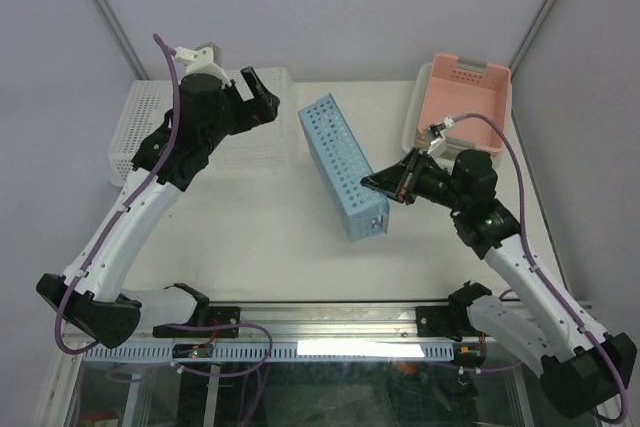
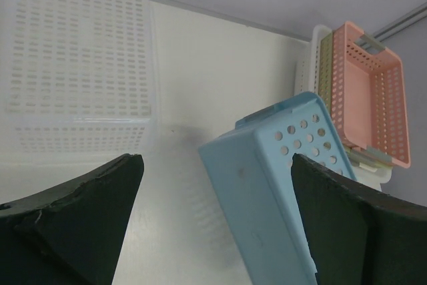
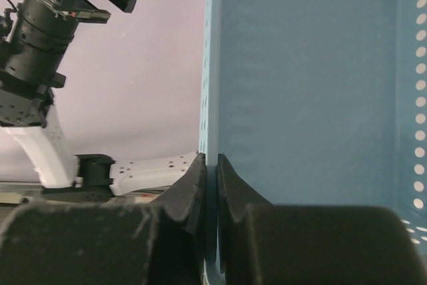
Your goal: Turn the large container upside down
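A wide, shallow tub of translucent whitish plastic with a perforated grid face and rounded corners, lay at the far left corner of the table [image 1: 260, 237]. The left arm crossed over part of it. The left tool [image 1: 262, 97] hung above the right part of the tub. Its two dark fingers [image 2: 80, 218] were spread wide with nothing between them.

Near the middle of the table the large container, a long, narrow, light blue plastic basket with round holes [image 1: 340, 162], stood tipped up on one long side. The right tool [image 1: 385, 184] was pinched onto the thin edge of its wall, one finger [image 3: 193, 185] on each face.

At the far right corner sat a pink perforated plastic basket [image 1: 465, 97], nested in a white plastic tub [image 1: 412, 125].
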